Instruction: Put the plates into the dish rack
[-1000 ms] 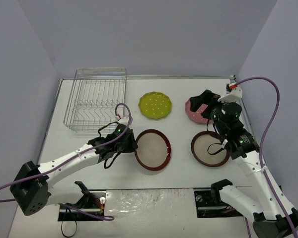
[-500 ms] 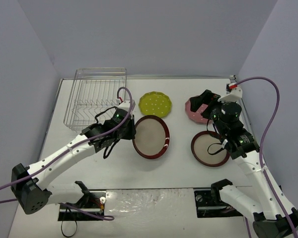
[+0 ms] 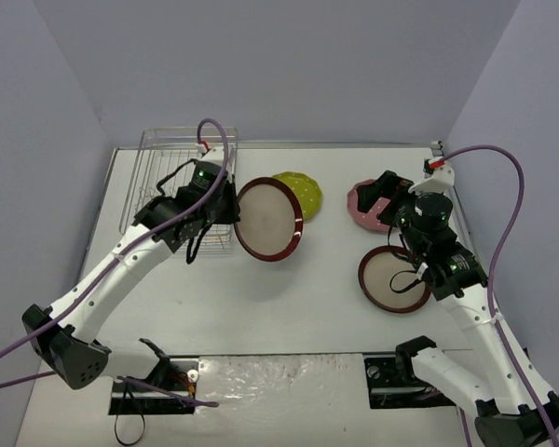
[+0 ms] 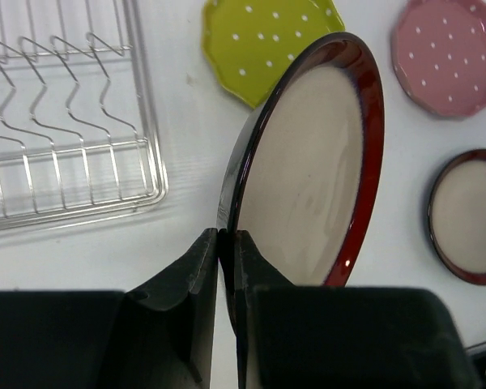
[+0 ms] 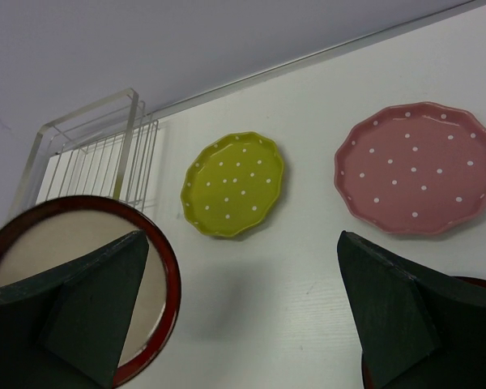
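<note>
Currently we see left gripper (image 4: 227, 237) clamped on rim of large round red-brown-rimmed beige plate (image 4: 308, 178), tilted on edge, aloft just right of silver wire dish rack (image 3: 145, 179); right gripper (image 5: 245, 308) spread wide, holding nothing.

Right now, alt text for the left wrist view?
The left end effector grips a red-rimmed beige plate by its edge, nearly upright beside the dish rack. A yellow-green plate, pink plate and second red-rimmed plate lie beyond.
</note>
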{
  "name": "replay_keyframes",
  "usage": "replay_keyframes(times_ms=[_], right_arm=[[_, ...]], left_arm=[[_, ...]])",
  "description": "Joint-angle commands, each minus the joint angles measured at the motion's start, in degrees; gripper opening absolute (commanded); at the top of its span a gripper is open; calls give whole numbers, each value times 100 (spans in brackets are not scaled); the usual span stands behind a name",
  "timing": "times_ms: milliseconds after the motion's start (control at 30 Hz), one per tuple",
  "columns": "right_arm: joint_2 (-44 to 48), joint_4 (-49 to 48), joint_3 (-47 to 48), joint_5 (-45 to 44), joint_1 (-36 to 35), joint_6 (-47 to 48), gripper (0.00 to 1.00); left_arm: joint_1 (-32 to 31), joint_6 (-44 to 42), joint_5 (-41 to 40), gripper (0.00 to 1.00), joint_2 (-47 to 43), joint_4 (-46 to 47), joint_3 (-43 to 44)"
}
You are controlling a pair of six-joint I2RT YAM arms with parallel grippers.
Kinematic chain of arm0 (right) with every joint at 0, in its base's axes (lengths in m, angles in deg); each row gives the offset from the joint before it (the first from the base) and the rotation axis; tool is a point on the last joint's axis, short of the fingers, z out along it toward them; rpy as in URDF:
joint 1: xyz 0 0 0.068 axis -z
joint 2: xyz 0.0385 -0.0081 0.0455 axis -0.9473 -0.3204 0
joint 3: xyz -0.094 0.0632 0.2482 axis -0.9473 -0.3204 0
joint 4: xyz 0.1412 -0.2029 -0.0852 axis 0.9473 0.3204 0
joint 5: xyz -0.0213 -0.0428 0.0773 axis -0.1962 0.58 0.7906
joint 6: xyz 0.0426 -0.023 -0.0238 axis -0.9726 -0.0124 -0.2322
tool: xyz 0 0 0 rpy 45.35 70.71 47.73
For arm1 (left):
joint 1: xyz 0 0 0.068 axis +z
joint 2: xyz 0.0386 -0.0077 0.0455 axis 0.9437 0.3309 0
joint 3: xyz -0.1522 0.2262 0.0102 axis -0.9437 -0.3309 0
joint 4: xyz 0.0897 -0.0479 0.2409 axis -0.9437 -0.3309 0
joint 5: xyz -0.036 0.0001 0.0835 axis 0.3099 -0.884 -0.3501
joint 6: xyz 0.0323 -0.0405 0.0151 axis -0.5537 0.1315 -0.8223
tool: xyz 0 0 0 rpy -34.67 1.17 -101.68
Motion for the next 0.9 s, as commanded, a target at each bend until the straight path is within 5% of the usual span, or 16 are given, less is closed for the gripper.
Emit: replay_keyframes(times_ms=[0,867], right_arm=[[67,-274,158,-140,-32,40,100],[4,-274,116,-101,-46,114,100]], left_arm=[[576,-96,271,0,-133,531,1077],[2894,-643,300,0,726,360,2325]])
